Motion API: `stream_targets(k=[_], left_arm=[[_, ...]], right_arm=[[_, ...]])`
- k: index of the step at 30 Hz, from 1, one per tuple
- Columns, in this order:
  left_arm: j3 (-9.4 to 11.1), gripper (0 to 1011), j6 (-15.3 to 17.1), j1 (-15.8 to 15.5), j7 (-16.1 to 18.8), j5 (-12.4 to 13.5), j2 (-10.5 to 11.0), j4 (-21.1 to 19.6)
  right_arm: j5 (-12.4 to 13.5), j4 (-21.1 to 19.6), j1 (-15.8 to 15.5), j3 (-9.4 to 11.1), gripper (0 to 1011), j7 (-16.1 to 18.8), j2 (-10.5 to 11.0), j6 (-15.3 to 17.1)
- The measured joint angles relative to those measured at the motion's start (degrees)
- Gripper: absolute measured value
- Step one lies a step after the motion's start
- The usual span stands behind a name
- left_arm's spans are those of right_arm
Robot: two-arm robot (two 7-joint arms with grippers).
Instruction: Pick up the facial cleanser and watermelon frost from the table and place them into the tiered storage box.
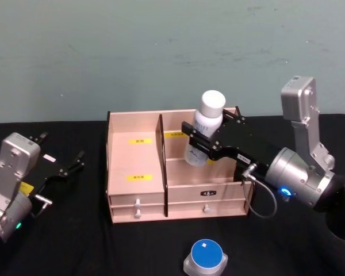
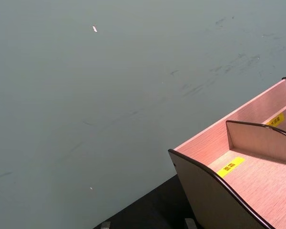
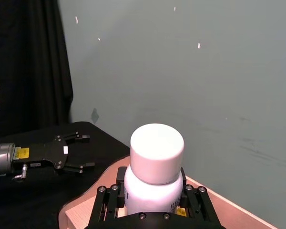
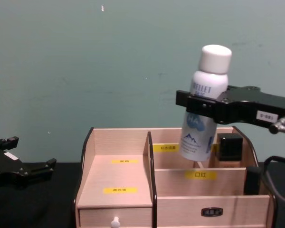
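Right gripper (image 1: pixel 210 135) clamps facial cleanser (image 1: pixel 212 104) mid-body above tiered storage box (image 1: pixel 135 158). Rigid, smooth, likely light. Left gripper (image 1: pixel 61 149) spread, idle beside box.

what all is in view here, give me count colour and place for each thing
facial cleanser bottle: 1, white with blue print, held over the right rear compartment of the box
round jar: 1, blue lid, on the table in front of the box
tiered storage box: 1, light wood, dark edges, yellow labels, mid table
table: 1, black
wall: grey-green, behind
left gripper: open, low at the table's left
right gripper: black, shut on the bottle
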Motion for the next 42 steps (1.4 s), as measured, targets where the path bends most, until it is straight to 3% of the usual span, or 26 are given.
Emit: stream_targets(k=[20, 31, 42], left_arm=[[0.00, 1010, 0.00, 0.00, 0.00, 0.00, 0.00, 0.00], [0.00, 1010, 0.00, 0.00, 0.00, 0.00, 0.00, 0.00], [0.00, 1010, 0.00, 0.00, 0.00, 0.00, 0.00, 0.00]], right_arm=[[-1.58, 9.61, 6.62, -3.53, 600, 1.98, -4.31, -1.72], [-2.19, 14.93, 9.51, -4.05, 601, 2.73, -6.29, -3.17], [-2.64, 17.53, 10.90, -3.97, 601, 3.18, -7.03, -4.10]])
